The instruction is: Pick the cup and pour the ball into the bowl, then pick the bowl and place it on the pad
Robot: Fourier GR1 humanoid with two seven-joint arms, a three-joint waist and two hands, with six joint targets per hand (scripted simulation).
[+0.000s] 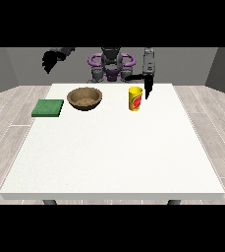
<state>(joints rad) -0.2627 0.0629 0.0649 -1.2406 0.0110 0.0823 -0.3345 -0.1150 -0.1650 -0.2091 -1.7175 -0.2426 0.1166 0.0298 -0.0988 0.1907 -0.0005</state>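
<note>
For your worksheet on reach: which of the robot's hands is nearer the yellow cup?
Left, the hand at the view's right: it hangs just beside the yellow cup. The hand at the view's left is raised far off, beyond the bowl.

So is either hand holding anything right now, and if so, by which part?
Nothing is held. The hand at the view's right hangs beside the cup; the hand at the view's left is raised away from everything.
</note>
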